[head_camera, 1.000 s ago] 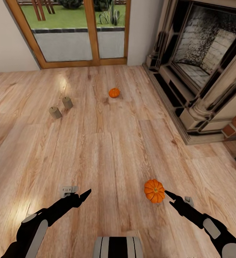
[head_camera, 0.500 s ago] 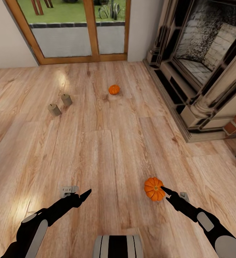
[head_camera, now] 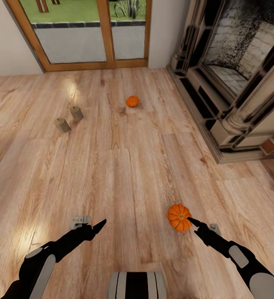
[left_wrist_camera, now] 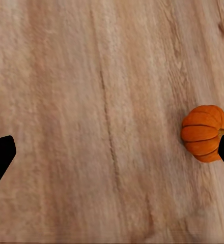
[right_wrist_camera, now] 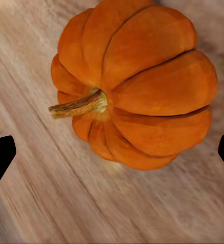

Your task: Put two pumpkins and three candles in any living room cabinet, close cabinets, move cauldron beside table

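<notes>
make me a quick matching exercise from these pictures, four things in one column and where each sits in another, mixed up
Things:
1. near pumpkin
2. far pumpkin
3. two candles
4. left pincer

Places:
A. on the floor ahead and to the left, side by side
B. over bare floor planks, open, nothing between its fingers
C. on the floor right at the tip of the right pincer
D. on the floor farther ahead, toward the glass door

Pairs: 1-C, 2-D, 3-A, 4-B
</notes>
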Controlling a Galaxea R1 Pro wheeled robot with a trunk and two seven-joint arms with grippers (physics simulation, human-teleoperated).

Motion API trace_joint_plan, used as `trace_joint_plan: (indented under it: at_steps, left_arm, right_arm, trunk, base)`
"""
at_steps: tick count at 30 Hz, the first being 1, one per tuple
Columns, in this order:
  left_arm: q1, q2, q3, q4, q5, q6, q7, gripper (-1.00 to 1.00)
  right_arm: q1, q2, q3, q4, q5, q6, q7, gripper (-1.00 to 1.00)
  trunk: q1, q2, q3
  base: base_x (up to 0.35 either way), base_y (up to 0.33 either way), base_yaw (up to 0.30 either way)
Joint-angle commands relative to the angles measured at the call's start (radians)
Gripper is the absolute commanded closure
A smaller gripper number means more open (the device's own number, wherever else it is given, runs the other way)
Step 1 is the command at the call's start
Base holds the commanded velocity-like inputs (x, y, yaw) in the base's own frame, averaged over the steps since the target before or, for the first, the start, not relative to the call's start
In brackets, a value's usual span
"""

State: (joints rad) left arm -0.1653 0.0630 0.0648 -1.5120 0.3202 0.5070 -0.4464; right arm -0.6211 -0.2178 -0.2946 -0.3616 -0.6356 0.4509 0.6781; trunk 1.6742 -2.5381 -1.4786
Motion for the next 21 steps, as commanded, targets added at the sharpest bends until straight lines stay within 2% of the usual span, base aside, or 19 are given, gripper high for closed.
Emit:
trace_joint_plan:
  at_steps: [1, 4, 14, 19, 21]
  left_arm:
    - [0.0, 0.0, 0.001, 0.0, 0.008, 0.008, -0.002, -1.0]
    - [0.0, 0.0, 0.001, 0.001, 0.007, 0.008, -0.002, -1.0]
    - [0.0, 0.0, 0.0, 0.001, 0.007, 0.008, -0.002, -1.0]
    - [0.0, 0.0, 0.0, 0.001, 0.007, 0.008, -0.002, -1.0]
    - [0.0, 0.0, 0.0, 0.001, 0.007, 0.008, -0.002, -1.0]
  right_arm:
    - [-0.001, 0.0, -0.004, 0.0, -0.005, 0.008, 0.001, -1.0]
    - [-0.005, -0.002, -0.004, 0.001, -0.005, 0.009, 0.0, -1.0]
    - [-0.019, -0.009, -0.005, 0.005, 0.0, 0.009, 0.001, -1.0]
    - [-0.02, -0.012, -0.006, 0.005, 0.003, 0.009, 0.001, -1.0]
    - [-0.02, -0.013, -0.006, 0.004, 0.003, 0.01, 0.001, -1.0]
  trunk:
    - [0.0, 0.0, -0.005]
    - [0.002, -0.001, -0.016]
    - [0.002, -0.001, -0.016]
    - [0.004, -0.002, -0.036]
    - [0.004, -0.002, -0.036]
  base:
    - [0.0, 0.0, 0.0]
    - [0.0, 0.0, 0.0]
    - [0.0, 0.0, 0.0]
    - [0.0, 0.0, 0.0]
    - [0.0, 0.0, 0.0]
